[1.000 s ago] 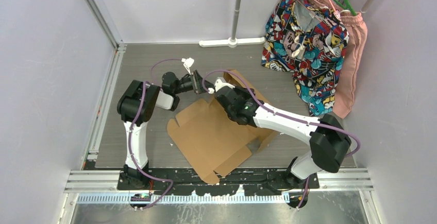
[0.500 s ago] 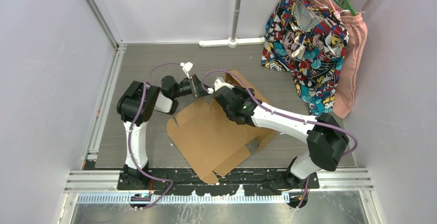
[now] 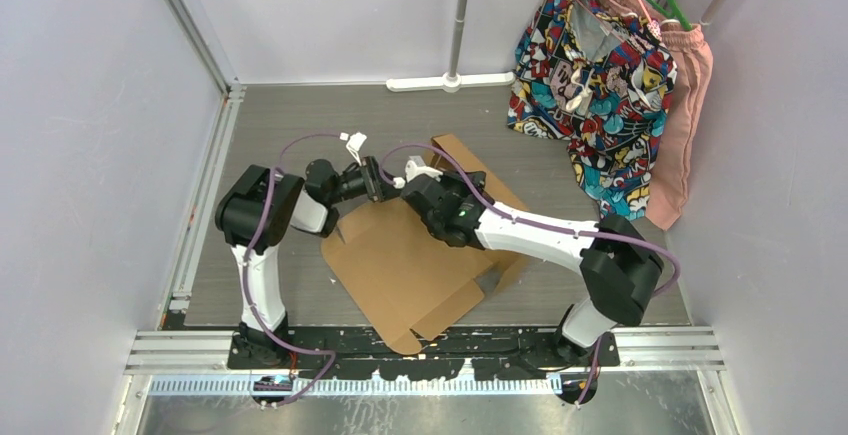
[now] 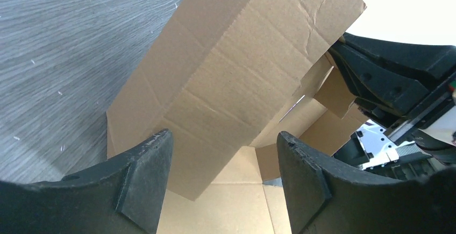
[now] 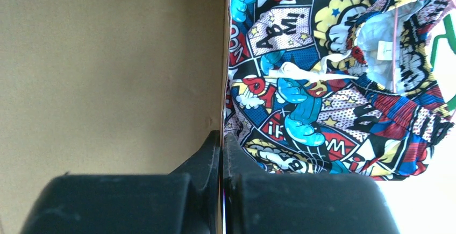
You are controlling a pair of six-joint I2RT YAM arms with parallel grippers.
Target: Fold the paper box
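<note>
The paper box [image 3: 400, 265] is a brown cardboard sheet lying mostly flat in the middle of the table, with a back panel [image 3: 465, 160] raised. My left gripper [image 3: 377, 180] hovers open at the sheet's far left corner. In its wrist view the tilted panel [image 4: 242, 67] fills the space ahead, and the left gripper [image 4: 223, 137] has only the box floor between its fingers. My right gripper [image 3: 410, 183] is shut just beside it. In the right wrist view the cardboard face [image 5: 107, 67] covers the left half. Its edge lines up with the shut right gripper [image 5: 222, 137], which holds it.
Comic-print clothing [image 3: 590, 75] and a pink garment [image 3: 685, 105] hang at the back right. A white pole base [image 3: 450, 82] stands at the back wall. Metal rails [image 3: 205, 215] run along the left side and the near edge.
My left gripper has come down and nearer, toward the sheet's far corner. The right wrist has shifted slightly left. Both jaws stand as before.
</note>
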